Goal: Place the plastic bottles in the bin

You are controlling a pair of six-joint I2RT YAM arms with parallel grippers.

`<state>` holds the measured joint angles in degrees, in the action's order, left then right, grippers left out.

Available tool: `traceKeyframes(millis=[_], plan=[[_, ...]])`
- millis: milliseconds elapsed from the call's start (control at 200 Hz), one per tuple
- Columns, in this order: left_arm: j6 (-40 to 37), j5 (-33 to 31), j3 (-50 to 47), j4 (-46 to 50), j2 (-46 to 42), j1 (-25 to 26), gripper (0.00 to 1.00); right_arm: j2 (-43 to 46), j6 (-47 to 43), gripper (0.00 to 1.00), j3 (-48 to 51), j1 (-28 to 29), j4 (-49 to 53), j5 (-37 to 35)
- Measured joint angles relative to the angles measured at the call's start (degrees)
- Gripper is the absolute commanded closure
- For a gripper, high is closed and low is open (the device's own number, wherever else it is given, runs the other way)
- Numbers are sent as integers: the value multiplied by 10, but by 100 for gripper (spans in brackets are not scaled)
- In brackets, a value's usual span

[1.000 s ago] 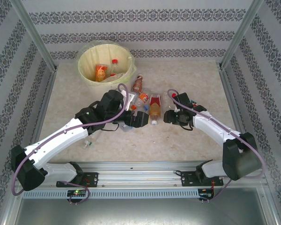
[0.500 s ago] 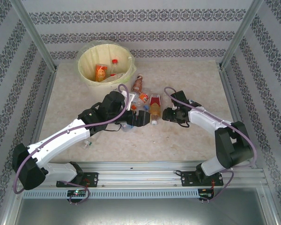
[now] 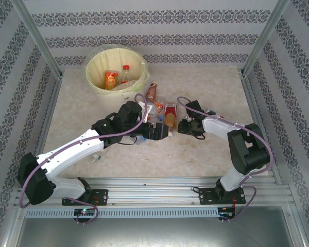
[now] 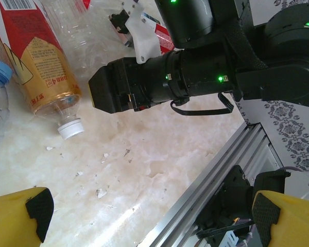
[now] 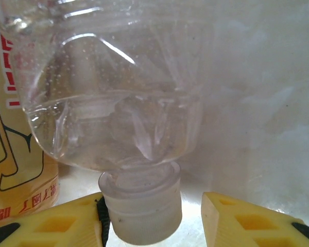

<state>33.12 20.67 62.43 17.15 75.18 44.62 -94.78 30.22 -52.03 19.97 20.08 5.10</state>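
From above, few bottles [image 3: 113, 78] are seen in the bin [image 3: 95, 59], far beyond the left fingers [image 3: 164, 133] and right fingers [image 3: 181, 126]; most are left just beside them. Left wrist: fingers spread wide, empty. Right wrist: fingers parted around the cap [image 5: 141, 208] of a clear bottle [image 5: 113, 92], not yet gripped

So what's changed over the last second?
Right gripper slid left toward the bottle pile, its jaws narrowing around the cap of a clear bottle, not yet clamped. Left gripper eased right toward the pile, still wide open. Bin and its bottles unchanged.
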Motion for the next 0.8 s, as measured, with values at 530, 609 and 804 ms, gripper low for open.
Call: traceKeyframes(millis=[530,609,804], plan=[[27,3,-11,-13,17,4,0,-7,-11,64,0,0,-24,1],[37,2,-12,-13,19,4,0,8,-19,65,5,0,-24,1],[63,2,-13,-15,24,4,0,69,-36,67,31,0,-21,2]])
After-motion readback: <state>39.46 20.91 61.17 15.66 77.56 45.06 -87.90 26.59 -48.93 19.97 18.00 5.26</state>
